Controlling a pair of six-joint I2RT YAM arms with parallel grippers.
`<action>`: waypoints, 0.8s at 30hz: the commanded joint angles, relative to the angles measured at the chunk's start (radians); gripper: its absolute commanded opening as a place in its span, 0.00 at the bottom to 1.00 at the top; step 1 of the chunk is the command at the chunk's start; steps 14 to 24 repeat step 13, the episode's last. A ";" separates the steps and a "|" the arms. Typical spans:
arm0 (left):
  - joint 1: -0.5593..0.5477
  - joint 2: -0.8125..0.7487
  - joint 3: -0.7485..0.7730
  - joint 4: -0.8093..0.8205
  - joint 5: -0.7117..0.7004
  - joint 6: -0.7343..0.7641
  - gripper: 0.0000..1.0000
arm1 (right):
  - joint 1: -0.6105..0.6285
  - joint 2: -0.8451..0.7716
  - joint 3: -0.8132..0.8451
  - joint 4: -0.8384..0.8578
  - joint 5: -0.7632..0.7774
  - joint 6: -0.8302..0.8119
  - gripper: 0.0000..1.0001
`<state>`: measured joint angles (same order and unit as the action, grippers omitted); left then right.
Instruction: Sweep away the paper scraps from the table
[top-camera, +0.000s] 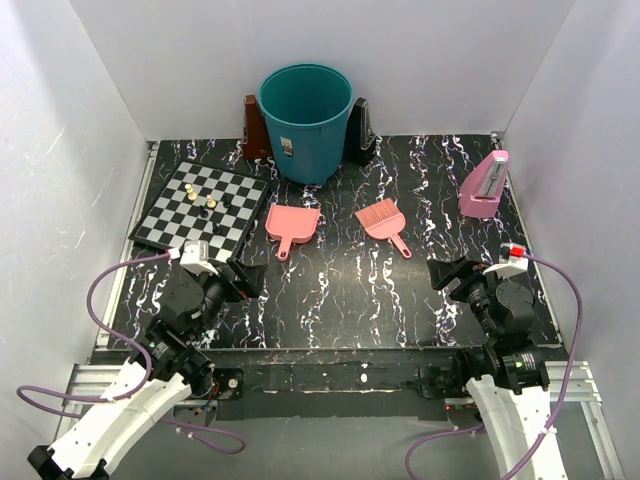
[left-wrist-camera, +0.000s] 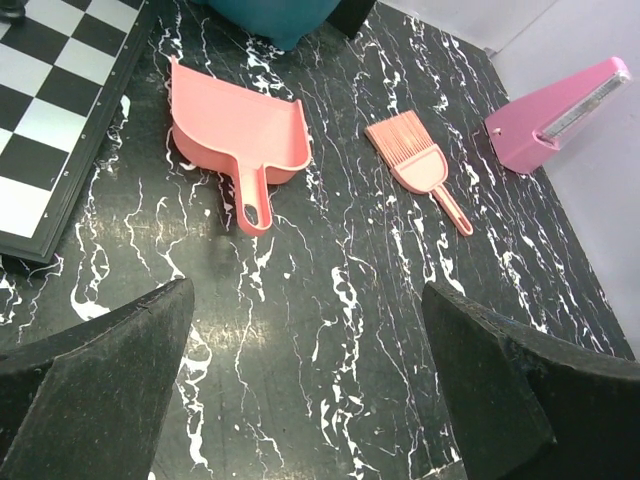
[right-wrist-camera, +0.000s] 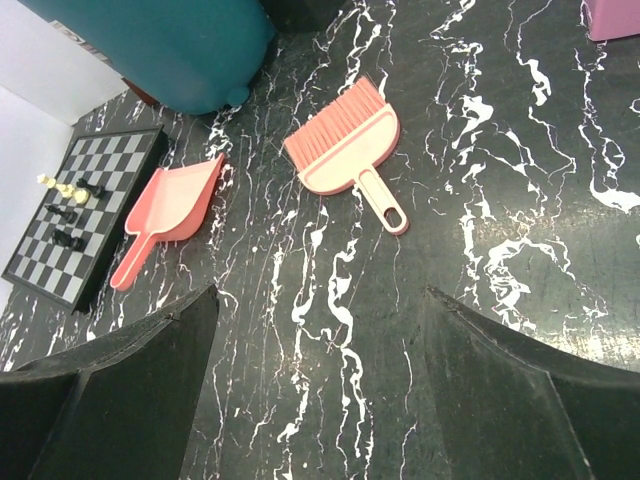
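No paper scraps show in any view. The black marble-veined table (top-camera: 340, 290) holds a pink dustpan (top-camera: 291, 224) and a pink hand brush (top-camera: 383, 221) lying side by side at its middle. The dustpan (left-wrist-camera: 238, 140) and the brush (left-wrist-camera: 415, 166) show in the left wrist view, and both show in the right wrist view, dustpan (right-wrist-camera: 170, 212), brush (right-wrist-camera: 348, 150). My left gripper (top-camera: 248, 279) is open and empty above the near left of the table. My right gripper (top-camera: 441, 275) is open and empty at the near right.
A teal bin (top-camera: 305, 120) stands at the back centre between two dark objects. A chessboard (top-camera: 203, 207) with a few pieces lies at the back left. A pink metronome (top-camera: 485, 186) stands at the back right. White walls enclose three sides.
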<state>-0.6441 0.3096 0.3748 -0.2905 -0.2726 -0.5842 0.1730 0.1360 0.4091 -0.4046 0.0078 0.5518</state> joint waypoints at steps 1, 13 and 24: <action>-0.005 -0.007 -0.002 -0.035 -0.039 -0.005 0.98 | 0.002 -0.004 -0.010 0.013 0.023 0.011 0.87; -0.003 0.017 0.013 -0.033 -0.017 0.009 0.98 | 0.002 -0.006 -0.001 0.006 0.026 0.008 0.87; -0.003 0.017 0.013 -0.033 -0.017 0.009 0.98 | 0.002 -0.006 -0.001 0.006 0.026 0.008 0.87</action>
